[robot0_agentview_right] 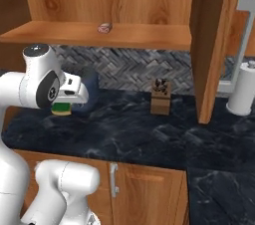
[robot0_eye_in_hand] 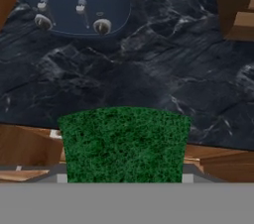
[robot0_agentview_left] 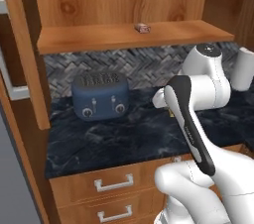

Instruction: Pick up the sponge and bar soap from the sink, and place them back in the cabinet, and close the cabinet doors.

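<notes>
Left base view: the white arm bends up over the dark marble counter, and the hand is hidden behind its own elbow. A blue toaster sits on the counter against the herringbone wall. Up on the shelf of the cabinet lies the bar soap.

Right base view: the sponge peeks out green over yellow under the hand, held above the counter, well below the shelf where the soap rests. A knife block stands off to the side, with a white paper roll further along.

Hand view: the jaws are clamped on the sponge, its green face rising between them. Beyond the jaws lies the counter, with the toaster further out and the knife block off to one side.
</notes>
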{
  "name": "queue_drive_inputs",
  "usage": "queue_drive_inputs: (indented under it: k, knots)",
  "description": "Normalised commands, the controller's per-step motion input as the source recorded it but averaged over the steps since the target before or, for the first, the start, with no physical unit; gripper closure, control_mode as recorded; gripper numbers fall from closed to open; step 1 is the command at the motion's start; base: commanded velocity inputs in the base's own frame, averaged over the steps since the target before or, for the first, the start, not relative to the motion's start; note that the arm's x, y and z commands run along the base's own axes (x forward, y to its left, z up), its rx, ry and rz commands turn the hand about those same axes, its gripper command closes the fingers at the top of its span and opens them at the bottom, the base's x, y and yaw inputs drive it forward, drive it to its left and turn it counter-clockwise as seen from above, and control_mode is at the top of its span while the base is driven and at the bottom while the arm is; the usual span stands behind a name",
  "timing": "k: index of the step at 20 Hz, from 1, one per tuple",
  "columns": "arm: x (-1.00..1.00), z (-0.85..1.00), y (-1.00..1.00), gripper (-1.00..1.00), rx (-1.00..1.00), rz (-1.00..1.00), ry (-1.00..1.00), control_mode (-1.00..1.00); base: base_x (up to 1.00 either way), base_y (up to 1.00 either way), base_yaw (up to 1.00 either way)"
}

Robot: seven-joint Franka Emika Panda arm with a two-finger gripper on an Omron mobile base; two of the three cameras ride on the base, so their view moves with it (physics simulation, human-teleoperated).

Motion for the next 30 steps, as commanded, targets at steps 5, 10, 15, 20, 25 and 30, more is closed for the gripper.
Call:
queue_drive_inputs:
  k: [5, 10, 15, 20, 25, 30]
  knots:
    - [0.00, 0.00, 0.00, 1.00, 0.00, 0.00, 0.00, 1.00, 0.12, -0.40, 0.01]
    - [0.00, 0.00, 0.00, 1.00, 0.00, 0.00, 0.00, 1.00, 0.09, 0.25, 0.00]
    - [0.00, 0.00, 0.00, 1.00, 0.00, 0.00, 0.00, 1.00, 0.02, 0.39, 0.00]
    - [0.00, 0.00, 0.00, 1.00, 0.00, 0.00, 0.00, 1.00, 0.10, 0.12, 0.00]
    - [0.00, 0.00, 0.00, 1.00, 0.00, 0.00, 0.00, 1.00, 0.15, 0.00, 0.00]
    - [0.00, 0.00, 0.00, 1.00, 0.00, 0.00, 0.00, 1.00, 0.16, 0.00, 0.00]
